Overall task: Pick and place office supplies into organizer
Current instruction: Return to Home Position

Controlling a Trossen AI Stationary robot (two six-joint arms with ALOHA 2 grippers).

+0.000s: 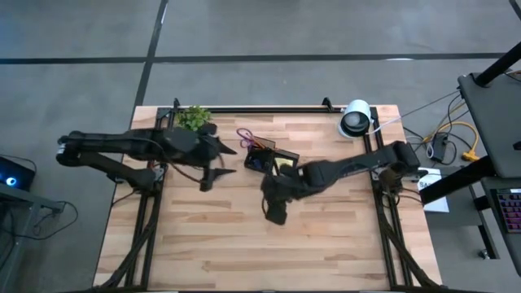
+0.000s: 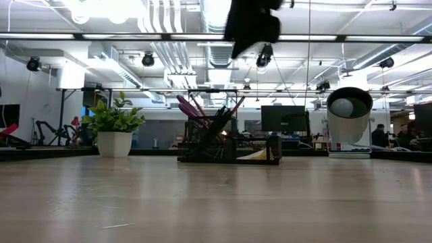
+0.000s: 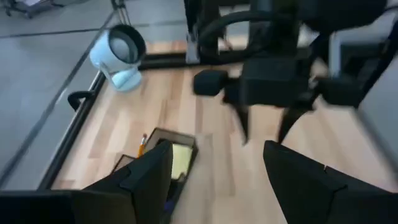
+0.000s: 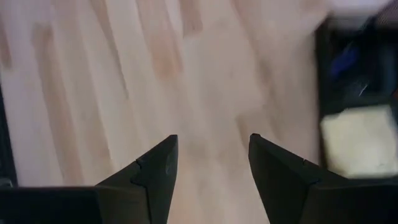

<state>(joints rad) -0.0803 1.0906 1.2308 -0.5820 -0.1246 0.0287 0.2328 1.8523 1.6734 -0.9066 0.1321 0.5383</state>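
The black organizer (image 1: 273,159) stands at the table's far middle. Its upright compartment (image 2: 206,128) holds pens, markers and the purple-handled scissors (image 1: 244,135), and the yellow sticky-note pad (image 1: 285,165) lies in its tray. My left gripper (image 1: 221,167) hovers open just left of the organizer and holds nothing. In the left wrist view its left finger partly hides the organizer (image 3: 158,158). My right gripper (image 1: 277,213) is open and empty above bare wood on the near side of the organizer. In the right wrist view, the pad (image 4: 360,140) shows beside it.
A small green plant in a white pot (image 1: 194,118) stands at the far edge, left of the organizer. A round white-and-black device (image 1: 356,119) sits at the far right corner. Bare wood (image 1: 244,244) fills the near half of the table.
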